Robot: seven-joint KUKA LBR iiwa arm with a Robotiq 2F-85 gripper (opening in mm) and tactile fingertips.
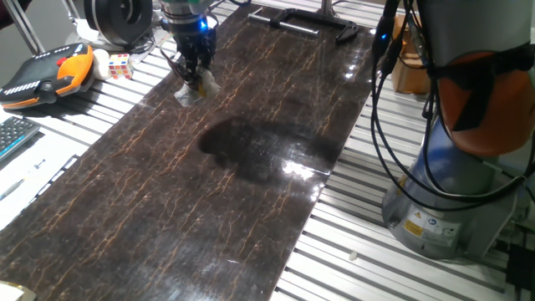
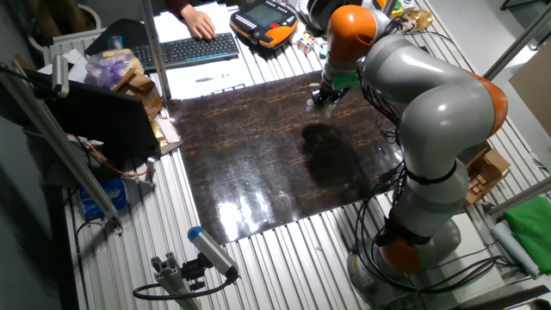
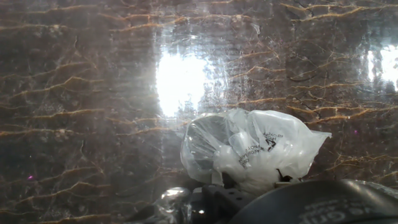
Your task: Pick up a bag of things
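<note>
Gripping end effector (image 1: pixel 193 75) of mine is closed on the top of the small wrinkly clear plastic bag (image 3: pixel 249 149), fingers pinched tight with plastic between them. Bag hangs just under the fingertips, well above the dark marble-patterned counter (image 1: pixel 217 201). Hand view: bag fills lower centre, white bits and a dark round item show through, small printed marks on the plastic. Bright light glare on the counter beyond it.

One fixed view: bag (image 1: pixel 199 86) hangs over the far left part of the counter, near its edge. Dark shadow patch on the counter nearer the middle. Just past the counter edge, on the slatted metal table (image 1: pixel 359 251), a multicoloured puzzle cube (image 1: pixel 120 65), then an orange and black handheld pendant (image 1: pixel 46 73), well apart from the bag. Black keyboard (image 1: pixel 12 134) at the left edge.

Other fixed view: my grey and orange arm (image 2: pixel 430 112) reaches over the counter, end effector (image 2: pixel 323 102) at the far side. A person's hand (image 2: pixel 200 22) rests on a keyboard beyond.
</note>
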